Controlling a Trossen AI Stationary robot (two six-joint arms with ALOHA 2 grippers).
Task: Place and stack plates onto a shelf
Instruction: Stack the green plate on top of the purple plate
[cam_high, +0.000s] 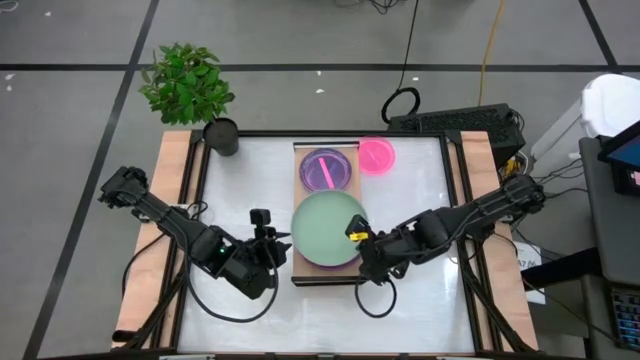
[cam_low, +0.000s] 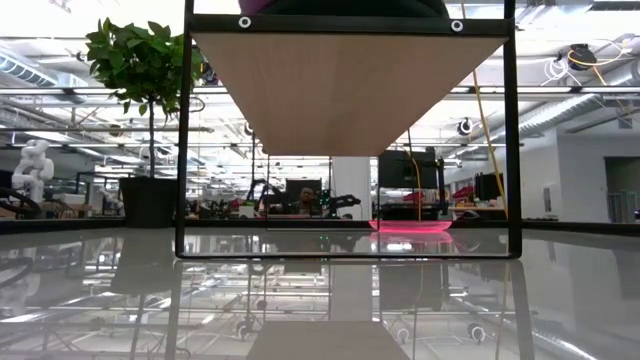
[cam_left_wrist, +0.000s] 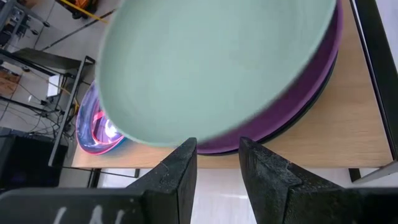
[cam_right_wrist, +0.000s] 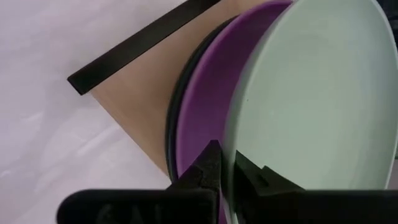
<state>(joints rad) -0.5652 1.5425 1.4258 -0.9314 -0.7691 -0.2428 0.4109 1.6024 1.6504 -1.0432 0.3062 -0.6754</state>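
The large sage-green plate (cam_high: 328, 230) sits over a purple plate (cam_right_wrist: 205, 106) and a black one (cam_right_wrist: 176, 106), stacked on the near half of the light-wood shelf (cam_high: 300, 200). My right gripper (cam_high: 357, 238) is at the green plate's right edge, shut on it. My left gripper (cam_high: 283, 243) is open at the stack's left edge, with its fingertips (cam_left_wrist: 189, 152) just short of the green plate (cam_left_wrist: 217, 62). A translucent purple-cyan plate holding pink (cam_high: 325, 168) rests on the shelf's far half. A pink plate (cam_high: 377, 156) lies on the table beside it. My right gripper (cam_right_wrist: 229, 155) pinches the green plate's right rim (cam_right_wrist: 235, 140) between its two fingers (cam_right_wrist: 211, 165), one above and one below. It comes in from the table's right, pointing steeply down. The held side stands tilted up off the purple plate. Whether my left gripper touches the stack, I cannot tell.
A potted green plant (cam_high: 190, 85) stands at the table's far left corner. Wooden side rails (cam_high: 175, 200) run along both sides. The shelf stands raised on a black frame (cam_low: 182, 130), and the white tabletop (cam_high: 420, 300) lies bare to its right and near side.
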